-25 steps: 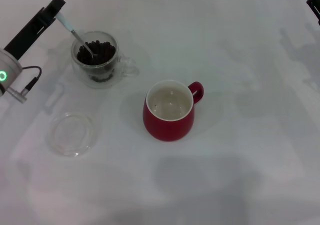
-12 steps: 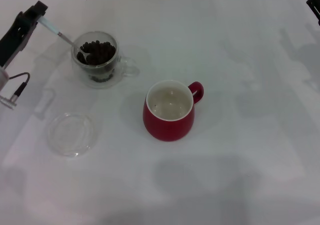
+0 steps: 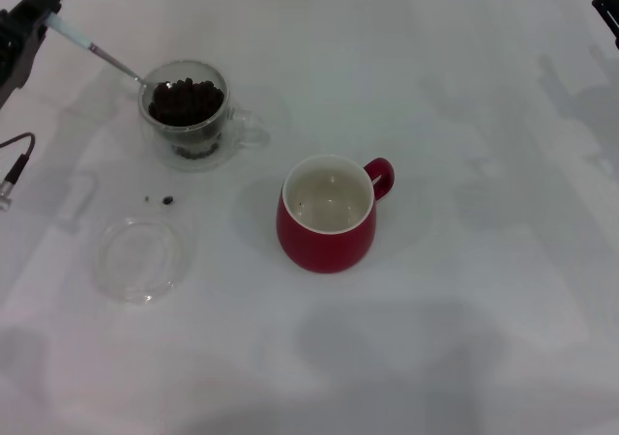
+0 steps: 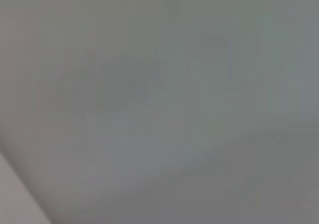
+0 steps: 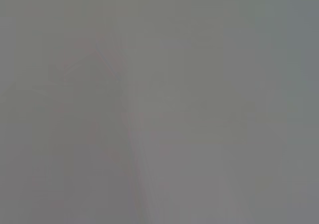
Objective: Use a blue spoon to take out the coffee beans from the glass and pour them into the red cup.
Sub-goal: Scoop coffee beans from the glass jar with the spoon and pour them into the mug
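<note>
In the head view my left gripper at the far left edge is shut on the pale blue handle of the blue spoon. The spoon slants down to the rim of the glass, its bowl at the rim's left side. The glass holds a heap of dark coffee beans. Two loose beans lie on the table in front of the glass. The red cup stands at the centre, white inside. My right gripper is parked at the top right corner. Both wrist views show only blank grey.
A flat clear glass saucer lies at the front left, below the glass. The white table spreads around the cup and glass.
My left gripper has moved left and away, drawing the spoon's bowl up from among the beans to the glass rim. Two beans have fallen onto the table in front of the glass.
</note>
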{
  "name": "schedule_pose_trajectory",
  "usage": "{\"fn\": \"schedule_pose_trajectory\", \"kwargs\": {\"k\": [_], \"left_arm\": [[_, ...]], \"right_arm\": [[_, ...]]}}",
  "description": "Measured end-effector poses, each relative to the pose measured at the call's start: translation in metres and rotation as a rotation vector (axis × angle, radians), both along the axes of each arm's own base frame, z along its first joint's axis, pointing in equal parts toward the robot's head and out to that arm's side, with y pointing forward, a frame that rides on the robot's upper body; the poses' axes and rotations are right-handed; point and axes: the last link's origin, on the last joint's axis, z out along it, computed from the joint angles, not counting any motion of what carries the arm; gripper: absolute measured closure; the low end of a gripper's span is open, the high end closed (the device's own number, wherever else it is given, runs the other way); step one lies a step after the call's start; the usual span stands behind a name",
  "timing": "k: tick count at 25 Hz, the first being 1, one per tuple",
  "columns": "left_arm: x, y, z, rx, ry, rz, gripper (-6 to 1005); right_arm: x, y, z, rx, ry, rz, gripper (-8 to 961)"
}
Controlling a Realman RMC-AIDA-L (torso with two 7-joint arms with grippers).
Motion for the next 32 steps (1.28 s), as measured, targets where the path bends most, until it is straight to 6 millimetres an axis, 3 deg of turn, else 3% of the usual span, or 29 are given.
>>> {"fn": "schedule_pose_trajectory", "kwargs": {"k": [9,10,17,24,32], "left_arm": [[0.043,0.003,-0.021,-0.170,-0.017,-0.207,866],[0.054,0.003,-0.026,-0.211,0.003,-0.270,866],[0.079,0.007,-0.042,-0.298,0.145,-0.436,866],[0.100,0.008,-0.055,-0.187,0.435,-0.686,867],[0.120,0.002,-0.063,-0.091,0.530,-0.865,867]], "right_arm": [[-0.001,-0.001,0.000,0.000,-0.001,0.013,127],[-0.001,-0.002,0.000,-0.001,-0.001,0.012,127],[0.001,-0.005,0.000,0.000,-0.001,0.009,127],[0.001,-0.010,-0.001,-0.004,-0.001,0.018,127],[0.001,-0.014,-0.003,-0.011,0.008,0.023,127]]}}
